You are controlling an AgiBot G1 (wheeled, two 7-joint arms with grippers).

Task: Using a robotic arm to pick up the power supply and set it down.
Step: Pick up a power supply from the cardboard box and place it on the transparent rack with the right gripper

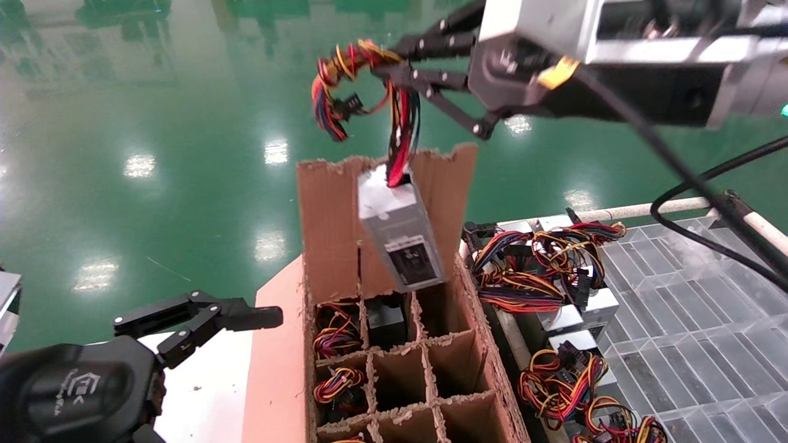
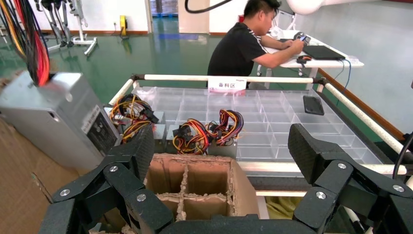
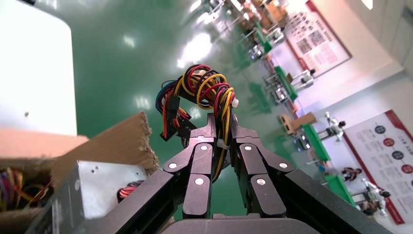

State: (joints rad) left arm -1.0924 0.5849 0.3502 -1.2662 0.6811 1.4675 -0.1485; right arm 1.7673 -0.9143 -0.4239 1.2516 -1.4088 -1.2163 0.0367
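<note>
Right hand (image 1: 394,58) dangles power supply (image 1: 400,237) above box rim (image 1: 474,295)

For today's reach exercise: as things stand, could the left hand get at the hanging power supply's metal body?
Probably yes. The left hand is open and low beside the cardboard box, while the power supply dangles by its wires from the right hand. The box's raised flap looks behind it, not between.

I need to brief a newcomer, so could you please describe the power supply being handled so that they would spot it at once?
Find the cardboard box with its grid of cells. Above its far cells hangs a silver-grey power supply, black label on its lower end. Unlike the supplies lying on the rack beside the box, it dangles in mid-air by its wires, pinched in the right tool.
</note>
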